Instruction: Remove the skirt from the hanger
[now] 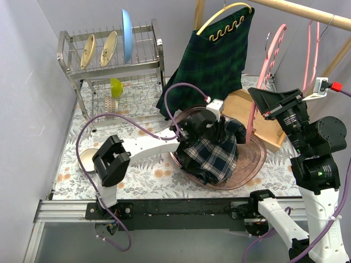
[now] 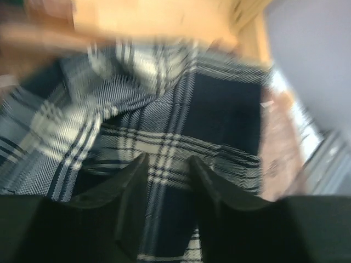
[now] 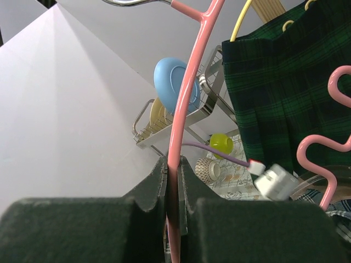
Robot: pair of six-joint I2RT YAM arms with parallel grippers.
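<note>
A blue-and-white plaid skirt (image 1: 216, 156) lies crumpled in a clear pink basin (image 1: 249, 171). My left gripper (image 1: 192, 141) is right above it, jaws apart, with the plaid cloth (image 2: 164, 109) showing between the fingertips; the left wrist view (image 2: 167, 161) is blurred. My right gripper (image 1: 256, 101) is shut on the thin bar of a bare pink hanger (image 1: 272, 55), which runs up between its jaws in the right wrist view (image 3: 186, 98). A dark green plaid skirt (image 1: 211, 66) hangs on a yellow hanger (image 1: 219, 13) at the back.
A wooden rod (image 1: 307, 13) crosses the top right and carries a second pink hanger (image 1: 312, 49). A wooden box (image 1: 269, 129) sits behind the basin. A metal dish rack (image 1: 109, 55) with plates and cups stands at the back left.
</note>
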